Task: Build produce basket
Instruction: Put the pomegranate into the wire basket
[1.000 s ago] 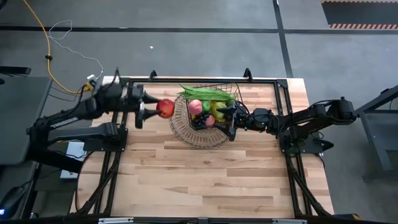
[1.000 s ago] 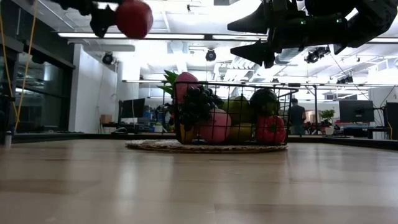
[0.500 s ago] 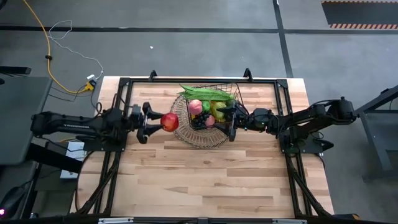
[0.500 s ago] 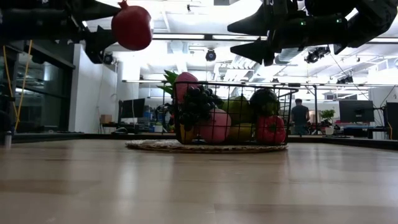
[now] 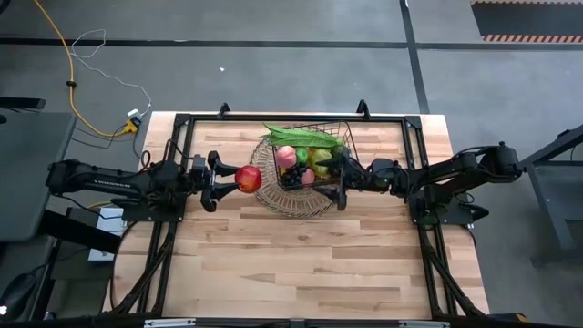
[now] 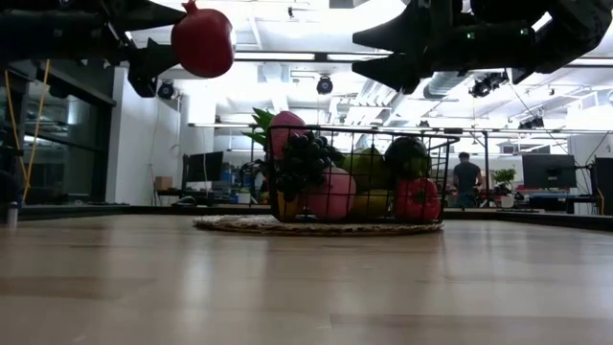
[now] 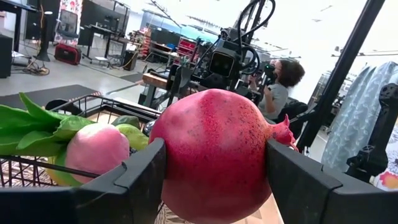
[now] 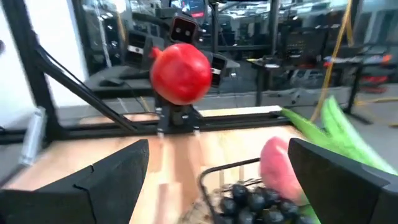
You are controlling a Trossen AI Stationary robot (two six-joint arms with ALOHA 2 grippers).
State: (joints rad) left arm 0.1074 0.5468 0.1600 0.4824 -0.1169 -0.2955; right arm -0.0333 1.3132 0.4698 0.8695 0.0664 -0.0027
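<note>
My left gripper (image 5: 235, 179) is shut on a red pomegranate (image 5: 247, 179), held in the air just left of the basket; the fruit also shows in the low view (image 6: 203, 41) and the right wrist view (image 8: 181, 73). The dark wire basket (image 5: 346, 124) holds pink, yellow, green and red produce, dark grapes (image 6: 305, 153) and long green pods (image 5: 301, 137). It stands on a round shallow wire dish (image 5: 290, 206). My right gripper (image 5: 340, 180) is open and empty above the basket's right side. My left gripper pinches the pomegranate between its two fingers (image 7: 144, 175), one on each opposite side of its round body (image 7: 214, 155). The fingers reach in level from the table's left. The fruit is lifted clear of the table, well above it.
Black frame rails (image 5: 273, 117) run along the table's far, left and right sides. Bare wood (image 5: 301, 264) lies between the dish and the near edge. A person (image 6: 466, 177) stands in the room far behind the table.
My left gripper has carried the pomegranate toward the table's near edge, slightly down and a little toward the basket, and has then held nearly still. The fruit stays in the hold, clear of the table.
</note>
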